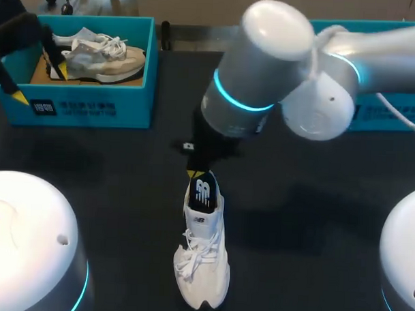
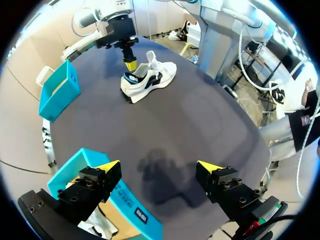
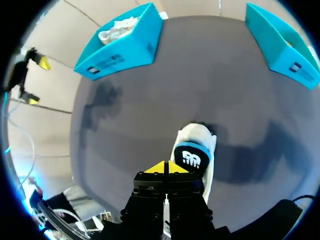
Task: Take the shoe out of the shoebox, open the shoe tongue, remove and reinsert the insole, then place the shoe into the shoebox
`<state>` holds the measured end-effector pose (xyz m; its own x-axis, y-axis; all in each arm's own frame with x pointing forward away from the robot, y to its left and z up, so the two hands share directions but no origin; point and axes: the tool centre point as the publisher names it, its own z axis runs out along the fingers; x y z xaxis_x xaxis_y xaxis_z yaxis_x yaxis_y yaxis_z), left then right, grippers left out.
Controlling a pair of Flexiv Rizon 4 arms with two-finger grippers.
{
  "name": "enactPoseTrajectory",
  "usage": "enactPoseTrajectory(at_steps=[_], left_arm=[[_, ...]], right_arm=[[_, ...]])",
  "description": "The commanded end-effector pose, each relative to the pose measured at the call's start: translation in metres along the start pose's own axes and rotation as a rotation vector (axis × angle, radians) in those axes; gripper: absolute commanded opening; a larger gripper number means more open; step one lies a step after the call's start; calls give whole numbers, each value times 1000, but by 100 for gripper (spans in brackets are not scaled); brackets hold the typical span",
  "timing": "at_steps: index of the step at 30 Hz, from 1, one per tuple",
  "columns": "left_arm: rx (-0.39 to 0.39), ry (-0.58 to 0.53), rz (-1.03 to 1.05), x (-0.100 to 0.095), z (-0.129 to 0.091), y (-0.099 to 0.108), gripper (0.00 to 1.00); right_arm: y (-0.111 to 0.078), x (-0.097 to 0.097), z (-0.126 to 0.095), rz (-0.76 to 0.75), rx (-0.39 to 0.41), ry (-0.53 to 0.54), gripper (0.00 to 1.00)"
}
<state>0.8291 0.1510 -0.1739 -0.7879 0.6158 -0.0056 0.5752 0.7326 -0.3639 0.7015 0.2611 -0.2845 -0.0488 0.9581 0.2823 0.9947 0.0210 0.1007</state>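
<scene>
Head view: white laced shoe (image 1: 204, 258)

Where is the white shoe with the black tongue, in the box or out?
Out. The white shoe stands on its sole on the table, apart from the shoebox.

So the right arm (image 1: 279, 62) reaches in from the right, past the middle. The right pincer (image 3: 165, 169) points down with its yellow tips pressed flat together. The left pincer (image 2: 159, 166) sits way off at the far left, fingers spread wide apart.
</scene>
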Motion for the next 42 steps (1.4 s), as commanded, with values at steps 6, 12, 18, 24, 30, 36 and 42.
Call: enactPoseTrajectory(at_steps=[6,12,18,24,30,36,42], left_arm=[[4,59,1,-5,-2,4,100],[4,59,1,-5,-2,4,100],[4,59,1,-5,-2,4,100],[4,59,1,-5,-2,4,100],[4,59,1,-5,-2,4,100],[4,59,1,-5,-2,4,100],[4,59,1,-5,-2,4,100]], right_arm=[[-16,-5,-10,58,-15,-242,0],[-17,-1,-11,67,25,-305,0],[-17,-1,-11,67,25,-305,0],[-10,2,-1,61,48,-350,0],[-13,-5,18,43,23,-410,0],[-14,-17,28,25,-12,-414,0],[-14,-27,33,22,-40,-424,0]])
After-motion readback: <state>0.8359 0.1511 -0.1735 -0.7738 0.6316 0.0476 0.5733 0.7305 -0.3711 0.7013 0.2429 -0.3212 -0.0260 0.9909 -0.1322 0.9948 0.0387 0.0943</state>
